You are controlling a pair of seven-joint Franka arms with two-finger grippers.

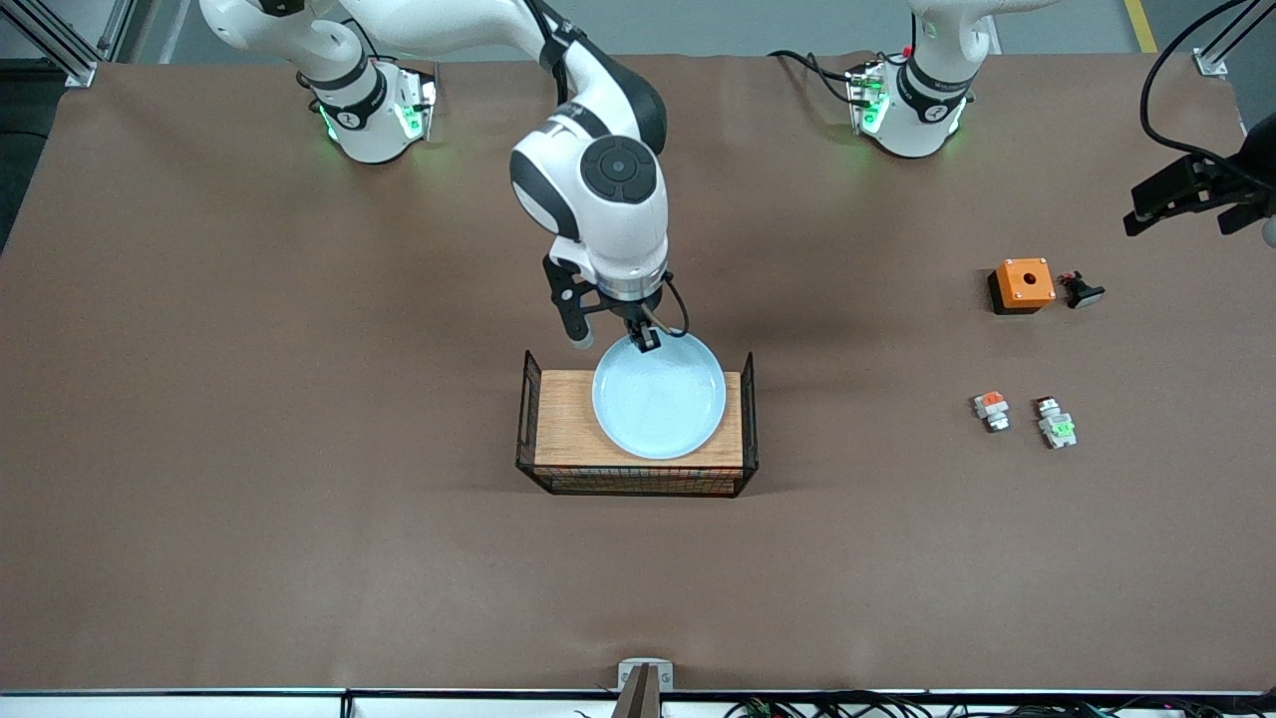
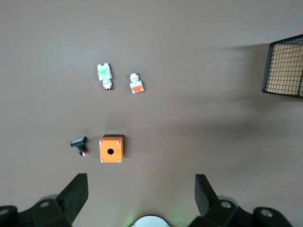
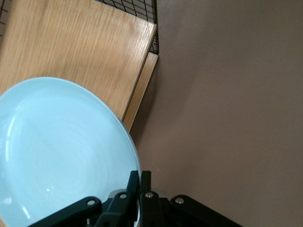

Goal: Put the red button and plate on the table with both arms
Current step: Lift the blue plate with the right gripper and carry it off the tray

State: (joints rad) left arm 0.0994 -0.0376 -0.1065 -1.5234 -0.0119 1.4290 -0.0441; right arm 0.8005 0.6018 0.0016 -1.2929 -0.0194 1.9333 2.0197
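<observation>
The pale blue plate [image 1: 658, 397] [image 3: 61, 151] lies on the wooden crate [image 1: 568, 419] in the middle of the table [image 1: 299, 558]. My right gripper [image 1: 648, 341] [image 3: 145, 177] is shut on the plate's rim, on the edge farthest from the front camera. A small white block with a green patch lies on the table toward the left arm's end. My left gripper [image 1: 1161, 199] [image 2: 142, 178] hangs open and empty above the table at that end, apart from the small parts.
The crate has black wire-mesh ends [image 2: 284, 66] and a wooden top [image 3: 71, 47]. Beside the green-patched white block lies a white piece with an orange patch [image 1: 992, 409] [image 2: 136, 83]. Farther from the front camera sit an orange box [image 1: 1024, 284] [image 2: 111, 148] and a black-stemmed button [image 1: 1082, 291] [image 2: 79, 144].
</observation>
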